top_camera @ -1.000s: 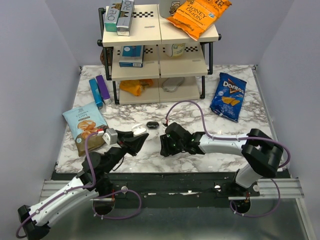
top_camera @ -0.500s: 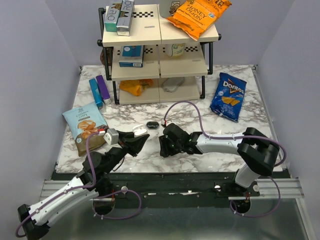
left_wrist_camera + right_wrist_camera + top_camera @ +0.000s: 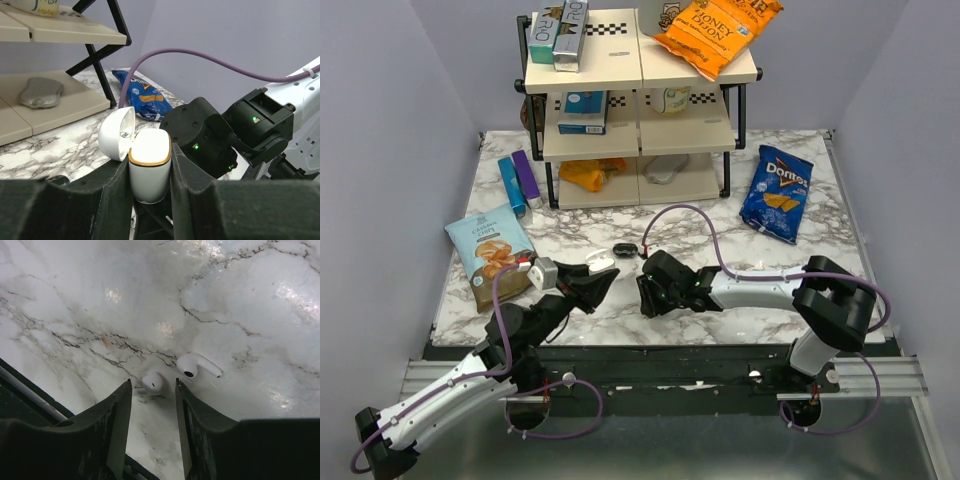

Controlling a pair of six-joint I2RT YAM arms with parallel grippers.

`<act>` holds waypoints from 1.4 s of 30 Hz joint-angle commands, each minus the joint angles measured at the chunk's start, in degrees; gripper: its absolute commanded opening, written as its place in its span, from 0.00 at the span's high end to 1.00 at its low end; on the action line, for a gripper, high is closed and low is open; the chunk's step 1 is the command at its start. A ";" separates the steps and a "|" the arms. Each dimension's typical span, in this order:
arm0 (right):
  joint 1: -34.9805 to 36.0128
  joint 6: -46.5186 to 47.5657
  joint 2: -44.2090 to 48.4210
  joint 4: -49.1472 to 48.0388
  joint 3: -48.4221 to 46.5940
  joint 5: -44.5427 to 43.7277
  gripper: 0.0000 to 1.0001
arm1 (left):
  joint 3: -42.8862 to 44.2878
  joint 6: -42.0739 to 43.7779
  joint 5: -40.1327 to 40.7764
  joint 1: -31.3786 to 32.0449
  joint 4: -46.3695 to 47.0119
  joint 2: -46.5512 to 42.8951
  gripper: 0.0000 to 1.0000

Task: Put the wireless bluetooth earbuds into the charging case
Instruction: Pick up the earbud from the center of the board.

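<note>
My left gripper (image 3: 150, 167) is shut on the white charging case (image 3: 150, 165) and holds it upright, with its flip lid (image 3: 116, 134) open to the left. In the top view the case (image 3: 600, 262) sits at the tip of the left gripper (image 3: 594, 283). Two small earbuds lie on the marble in the right wrist view, and they look white. One earbud (image 3: 153, 382) lies between the tips of my open right gripper (image 3: 152, 386), untouched. The other earbud (image 3: 196, 365) lies just beyond the right finger. In the top view the right gripper (image 3: 648, 293) points down at the table, hiding the earbuds.
A small black oval object (image 3: 625, 248) lies on the marble table (image 3: 740, 315) beyond the case. A chip bag (image 3: 490, 250) lies at the left and a blue Doritos bag (image 3: 777, 192) at the right. A shelf rack (image 3: 635, 110) stands at the back. The table's front edge (image 3: 30, 395) is near.
My right arm has shifted only very slightly over the table. My left arm and the case have stayed still.
</note>
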State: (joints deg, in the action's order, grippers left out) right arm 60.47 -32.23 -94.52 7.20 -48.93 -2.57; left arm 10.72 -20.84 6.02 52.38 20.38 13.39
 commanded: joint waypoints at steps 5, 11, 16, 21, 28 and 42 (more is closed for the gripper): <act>1.23 1.20 -2.34 4.31 -0.29 -3.23 0.59 | 0.26 0.45 1.62 0.71 -1.40 -0.64 1.00; 1.14 1.11 -2.34 4.66 -0.38 -4.11 0.68 | 0.53 0.54 1.71 1.06 -1.66 -0.64 1.00; 1.23 1.46 -1.90 4.58 -0.20 -4.55 0.76 | 0.62 0.45 1.98 1.23 -1.92 -0.56 1.00; 1.23 1.73 0.21 4.40 0.67 -5.69 0.84 | 0.70 0.63 2.15 1.32 -1.84 -0.29 1.00; 1.23 3.66 6.53 7.38 1.99 -10.43 0.99 | 0.62 0.63 2.42 1.32 -0.78 1.02 1.00; 1.23 20.79 31.05 24.86 -7.12 -26.51 0.99 | 2.20 4.31 -1.53 1.23 14.23 14.90 1.00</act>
State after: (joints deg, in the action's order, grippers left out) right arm 61.19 -19.46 -69.32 24.23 -49.58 -20.86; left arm 10.81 -19.16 6.85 53.39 25.74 23.44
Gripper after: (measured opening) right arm 0.246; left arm 0.375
